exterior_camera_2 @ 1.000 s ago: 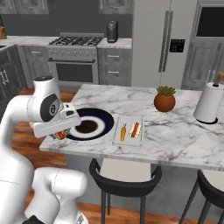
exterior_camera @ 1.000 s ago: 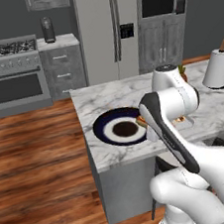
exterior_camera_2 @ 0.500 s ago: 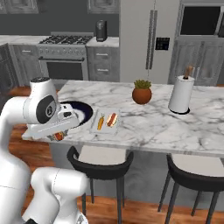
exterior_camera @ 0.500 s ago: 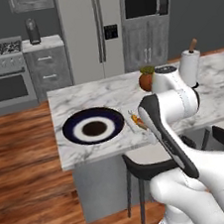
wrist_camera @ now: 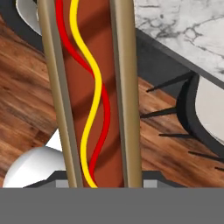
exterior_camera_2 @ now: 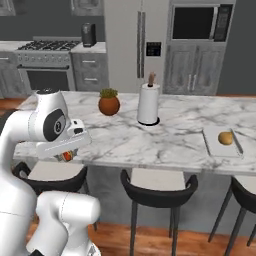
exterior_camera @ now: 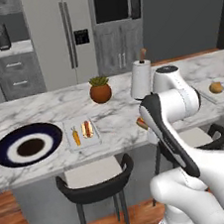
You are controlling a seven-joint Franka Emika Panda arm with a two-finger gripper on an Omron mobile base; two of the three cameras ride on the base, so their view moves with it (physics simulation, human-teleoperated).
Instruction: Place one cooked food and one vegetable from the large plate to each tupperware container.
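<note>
Large plate (exterior_camera: pixel 28 149): sitting bare at the left end of the island counter (exterior_camera: pixel 120 118), since I am emptying its food out into the containers.
First tupperware container (exterior_camera: pixel 82 133): lying just right of the plate, already holding a carrot (exterior_camera: pixel 76 137) and a hot dog (exterior_camera: pixel 87 129) side by side, so I am judging that one filled.
My gripper (wrist_camera: pixel 94 183): clamping a second hot dog (wrist_camera: pixel 92 92) lengthwise between the fingers, bun sides against the pads so it is not rolling; I am carrying it above counter height, over a stool and the wood floor.
Second tupperware container (exterior_camera_2: pixel 221 142): waiting at the right end with one round pale food (exterior_camera_2: pixel 226 138) inside, probably the vegetable, though it is too small to name; the hot dog is heading there to complete the pair.
</note>
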